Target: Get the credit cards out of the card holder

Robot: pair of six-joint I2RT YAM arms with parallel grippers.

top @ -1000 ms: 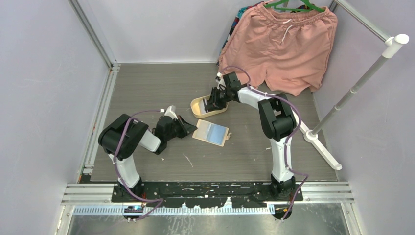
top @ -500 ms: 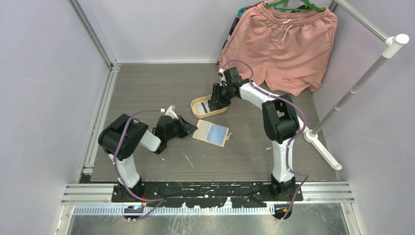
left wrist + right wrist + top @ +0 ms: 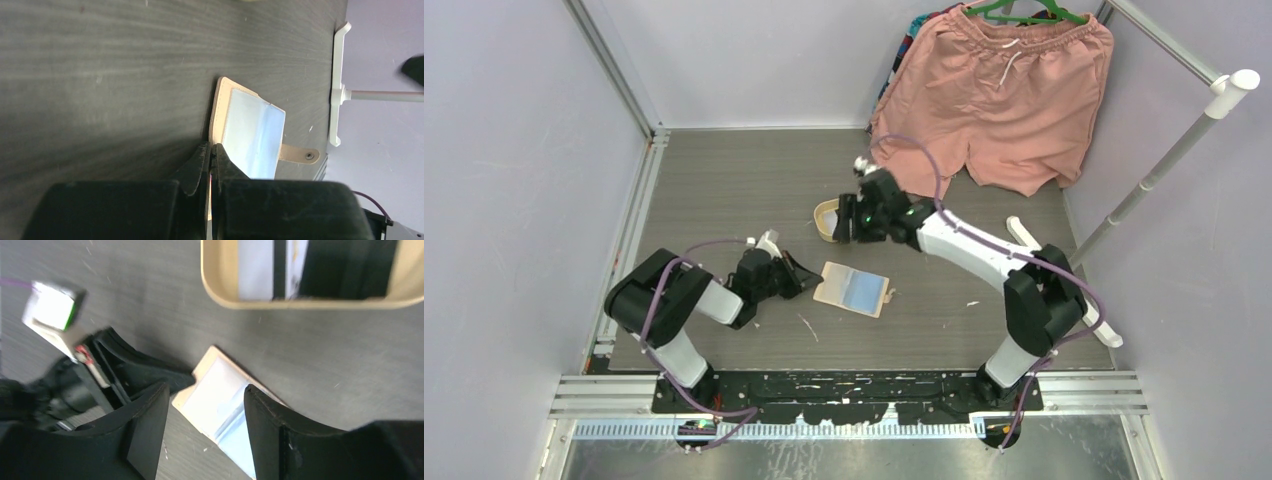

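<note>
- Beige, leather-like card holder (image 3: pixel 852 288) lies open flat at the centre of the desk (image 3: pixel 724 180), pale blue pockets up. It looks light and floppy, apt to slide.
- Left gripper (image 3: pixel 210 150) has its fingers (image 3: pixel 197 167) pressed together, tips at the holder's left edge; whether they pinch it cannot be told.
- Right gripper (image 3: pixel 205 400) hovers above with fingers (image 3: pixel 150 425) spread wide, empty.
- Credit cards (image 3: pixel 255 270) in the cream tray (image 3: pixel 300 303) look thin, stiff and slick; any card left is best taken by an exposed edge.
</note>
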